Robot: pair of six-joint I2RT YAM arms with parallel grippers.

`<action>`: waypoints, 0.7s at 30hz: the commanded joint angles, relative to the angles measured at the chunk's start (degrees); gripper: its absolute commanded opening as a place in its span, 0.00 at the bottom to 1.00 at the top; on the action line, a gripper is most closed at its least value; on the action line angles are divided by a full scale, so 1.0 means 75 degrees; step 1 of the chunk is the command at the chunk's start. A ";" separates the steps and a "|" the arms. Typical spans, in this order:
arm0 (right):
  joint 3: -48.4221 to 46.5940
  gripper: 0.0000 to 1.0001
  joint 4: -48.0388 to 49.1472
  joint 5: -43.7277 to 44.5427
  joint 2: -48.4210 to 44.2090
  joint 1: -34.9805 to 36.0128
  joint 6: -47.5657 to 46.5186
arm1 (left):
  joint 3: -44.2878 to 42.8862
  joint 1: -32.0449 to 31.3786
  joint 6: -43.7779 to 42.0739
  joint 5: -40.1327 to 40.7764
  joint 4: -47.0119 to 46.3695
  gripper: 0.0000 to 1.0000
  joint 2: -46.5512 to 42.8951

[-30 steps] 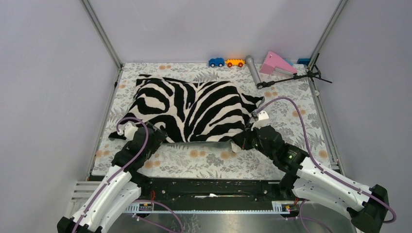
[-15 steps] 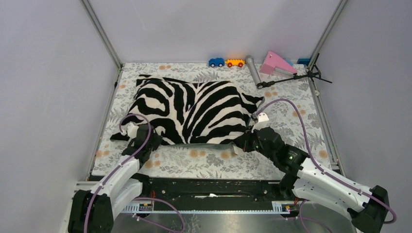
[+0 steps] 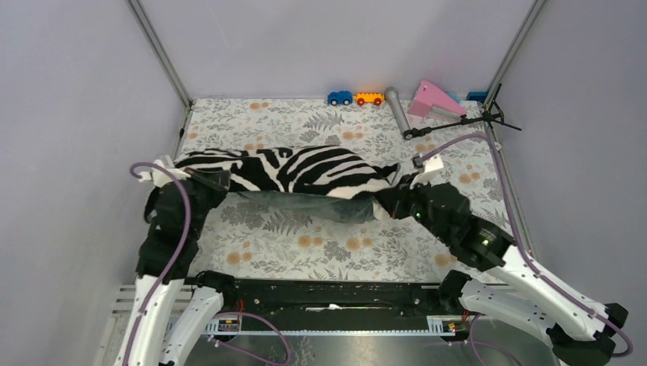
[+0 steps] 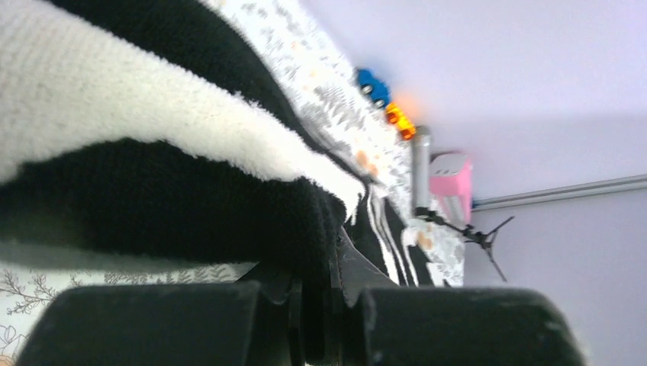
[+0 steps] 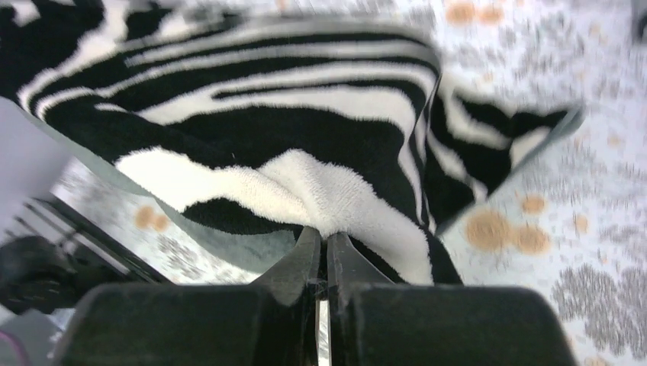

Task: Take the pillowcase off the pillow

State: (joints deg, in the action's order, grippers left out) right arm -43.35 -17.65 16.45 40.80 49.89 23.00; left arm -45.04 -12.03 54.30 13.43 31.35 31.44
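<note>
The zebra-striped pillowcase [image 3: 305,171] hangs stretched between both arms above the floral table, its grey-green underside [image 3: 324,207] showing along the near edge. My left gripper [image 3: 216,181] is shut on the cover's left end; in the left wrist view the black plush [image 4: 152,206] is pinched between the jaws of the left gripper [image 4: 328,263]. My right gripper [image 3: 385,204] is shut on the right end, and the right wrist view shows white and black fabric [image 5: 305,130] bunched at the tips of that gripper [image 5: 322,244]. The pillow is hidden.
Along the back edge lie a blue toy car [image 3: 339,97], an orange toy car [image 3: 369,97], a grey cylinder [image 3: 397,110], a pink wedge [image 3: 432,99] and a black tripod [image 3: 458,122]. The floral cloth [image 3: 305,244] covers the table; frame posts stand at the corners.
My left gripper has shut on the cover's left end. Both arms have risen and drawn the pillowcase up off the table, so it now hangs as a narrow band.
</note>
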 commanded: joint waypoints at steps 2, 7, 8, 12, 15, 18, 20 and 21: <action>-0.2152 0.00 0.0003 0.0076 -0.0035 0.0025 -0.0616 | -0.2666 0.0081 -0.1091 0.0133 0.0522 0.00 -0.0013; -0.4013 0.01 -0.0402 0.1176 0.0876 0.0022 -0.0793 | -0.5199 0.0081 -0.1682 -0.0361 0.1471 0.00 0.2329; -0.4432 0.02 -0.0650 0.1530 0.1284 0.0021 -0.0794 | -0.5555 0.0081 -0.1665 -0.0446 0.1504 0.00 0.2789; -0.5631 0.01 -0.1188 0.2839 0.3155 -0.0207 -0.1071 | -0.5323 0.0090 -0.1276 -0.0872 0.0540 0.03 0.4042; -0.6015 0.00 -0.1042 0.0070 0.4142 -0.2821 -0.0209 | -0.5088 0.0141 -0.1039 -0.0666 -0.0336 0.22 0.5140; -0.6819 0.49 -0.1389 -0.2965 0.5067 -0.4251 0.0334 | -0.5757 0.0169 -0.1078 -0.1007 0.0139 0.98 0.6515; -0.7071 0.78 -0.1599 -0.3732 0.5246 -0.4273 0.0180 | -0.5973 0.0054 -0.1145 -0.1421 0.0260 0.99 0.6629; -0.6839 0.86 -0.1462 -0.3875 0.5093 -0.4273 0.0183 | -0.5708 -0.0085 -0.1161 -0.1351 0.0002 0.99 0.6395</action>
State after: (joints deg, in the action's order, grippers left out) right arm -90.76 -27.51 6.13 81.60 19.11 22.70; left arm -85.52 -11.31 46.17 6.44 35.75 81.58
